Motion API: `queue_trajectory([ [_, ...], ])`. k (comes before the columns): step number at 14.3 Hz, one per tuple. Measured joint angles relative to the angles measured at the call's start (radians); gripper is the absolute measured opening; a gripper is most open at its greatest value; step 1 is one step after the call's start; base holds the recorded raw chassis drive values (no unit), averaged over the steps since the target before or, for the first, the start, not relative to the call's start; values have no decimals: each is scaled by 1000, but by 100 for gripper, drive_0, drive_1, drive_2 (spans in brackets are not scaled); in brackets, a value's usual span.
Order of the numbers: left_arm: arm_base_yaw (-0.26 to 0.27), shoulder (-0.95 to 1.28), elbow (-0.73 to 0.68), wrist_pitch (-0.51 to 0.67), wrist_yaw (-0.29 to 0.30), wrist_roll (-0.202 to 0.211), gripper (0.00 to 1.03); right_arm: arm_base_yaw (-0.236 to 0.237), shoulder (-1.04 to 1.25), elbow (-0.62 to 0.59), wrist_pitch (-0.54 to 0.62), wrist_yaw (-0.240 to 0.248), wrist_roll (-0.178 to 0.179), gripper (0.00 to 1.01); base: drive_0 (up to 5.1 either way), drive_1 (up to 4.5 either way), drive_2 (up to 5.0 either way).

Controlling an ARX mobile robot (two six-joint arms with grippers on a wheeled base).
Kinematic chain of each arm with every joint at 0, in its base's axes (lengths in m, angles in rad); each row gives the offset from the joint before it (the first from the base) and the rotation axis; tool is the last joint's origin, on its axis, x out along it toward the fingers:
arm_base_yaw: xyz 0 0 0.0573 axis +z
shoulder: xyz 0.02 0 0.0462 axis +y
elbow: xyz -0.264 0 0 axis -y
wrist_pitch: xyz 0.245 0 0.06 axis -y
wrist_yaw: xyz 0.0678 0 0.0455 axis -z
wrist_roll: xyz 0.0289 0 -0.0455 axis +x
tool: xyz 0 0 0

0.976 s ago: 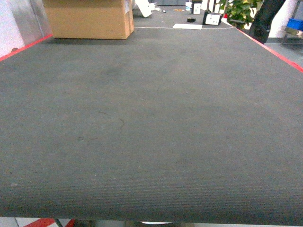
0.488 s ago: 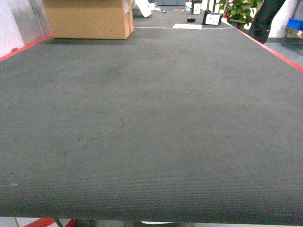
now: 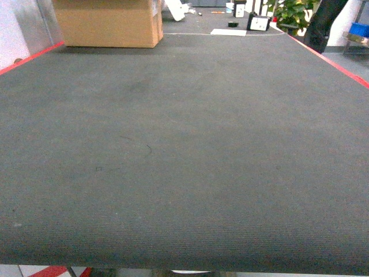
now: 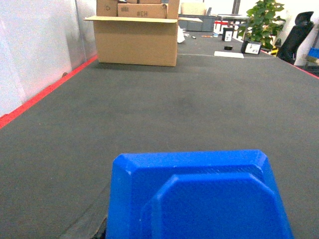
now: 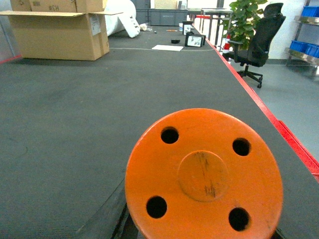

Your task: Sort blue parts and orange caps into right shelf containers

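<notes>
Blue part (image 4: 199, 199), orange cap (image 5: 203, 175), close to wrist cameras

a workshop or warehouse floor — a wide dark grey surface (image 3: 184, 144) edged in red, open cardboard boxes (image 4: 135, 35) at its far left corner, blue bins on metal shelving (image 5: 304, 46), an office chair (image 5: 256, 42) and potted plant (image 4: 264, 22) beyond its right edge.

Blue part (image 4: 199, 199) — orange cap (image 5: 203, 175) — grey carpet (image 3: 184, 144)
</notes>
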Motion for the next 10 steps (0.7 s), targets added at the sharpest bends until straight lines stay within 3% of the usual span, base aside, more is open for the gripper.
queue_trajectory([
  [3, 0, -45, -34, -12, 0, 0, 44, 0, -53, -32, -21, 0, 0, 44, 0, 0, 0],
  [5, 0, -187, -61, -153, 0, 0, 44, 0, -85, -45, -39, 0, 0, 44, 0, 0, 0],
  [7, 0, -199, -60, -139, 0, 0, 44, 0, -114, -55, -52, 0, 0, 44, 0, 0, 0],
  [9, 0, -222, -80, -127, -3, 0, 44, 0, -275, -82, -232, 0, 0, 44, 0, 0, 0],
  [10, 0, -230, -98, -145, 2, -1, 44, 0, -296, -82, -180, 0, -1, 44, 0, 0, 0],
])
